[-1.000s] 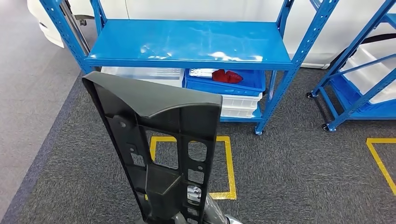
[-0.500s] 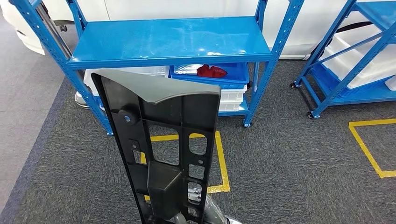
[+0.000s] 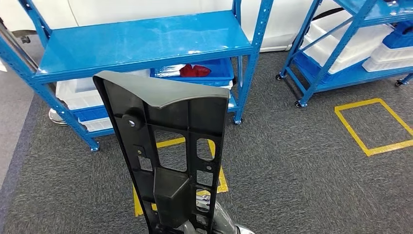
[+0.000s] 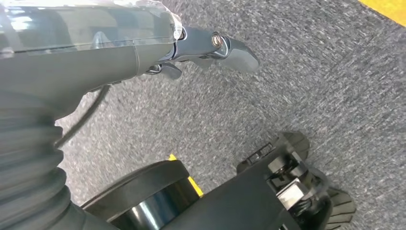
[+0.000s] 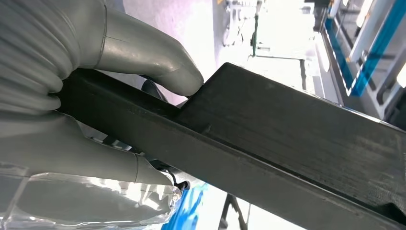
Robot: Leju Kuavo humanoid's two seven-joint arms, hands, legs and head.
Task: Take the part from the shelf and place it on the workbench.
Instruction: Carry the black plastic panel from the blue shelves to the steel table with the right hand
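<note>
The part (image 3: 170, 141) is a long black plastic panel with cut-outs and a curved top lip. It stands upright in the middle of the head view, close to the camera. My right hand (image 3: 221, 225) grips its lower end at the bottom edge of that view. In the right wrist view the thumb (image 5: 158, 62) presses on the part's (image 5: 287, 139) dark edge, with the other fingers wrapped beneath it. My left hand (image 4: 143, 48) hangs over the grey carpet, fingers loosely extended and holding nothing.
A blue shelf rack (image 3: 141, 41) stands ahead, its upper board bare. Below it are a blue bin with red pieces (image 3: 195, 71) and white bins (image 3: 73, 92). A second blue rack on castors (image 3: 341, 44) is at the right. Yellow tape squares (image 3: 370, 126) mark the carpet.
The whole scene has slid left and nearer as the camera turned right, bringing the second rack further into view. The part stays upright in my right hand.
</note>
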